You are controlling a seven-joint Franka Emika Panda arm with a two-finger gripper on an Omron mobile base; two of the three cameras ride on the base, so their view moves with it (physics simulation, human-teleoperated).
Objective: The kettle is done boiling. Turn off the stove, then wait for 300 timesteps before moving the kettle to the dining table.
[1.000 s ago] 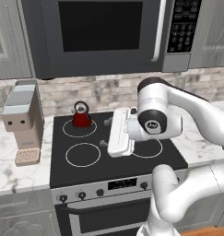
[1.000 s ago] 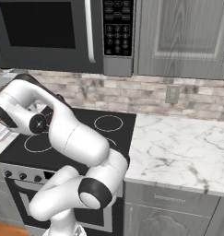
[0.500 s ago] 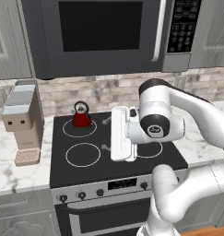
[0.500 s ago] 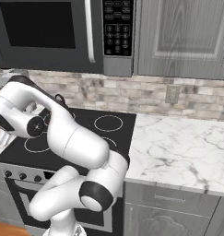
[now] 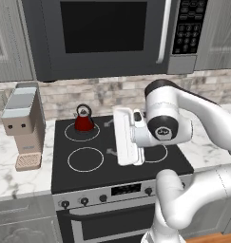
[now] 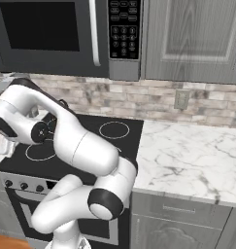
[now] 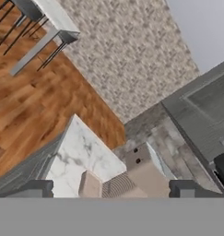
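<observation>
The kettle stands on the rear left burner of the stove, left of centre in the left base view; we see nothing touching it. The stove's knobs line the silver front panel, low in that frame, and we cannot read their setting. The hand hangs over the middle of the cooktop, right of the kettle and apart from it, jaws spread fully and holding nothing. Against the earlier pictures, we find it has drifted slightly right and turned a little, with the kettle unmoved. In the hand view the fingertips point sideways at the beige coffee machine on the counter. We judge the arm is repositioning toward the knobs; turning off the stove appears not yet done.
</observation>
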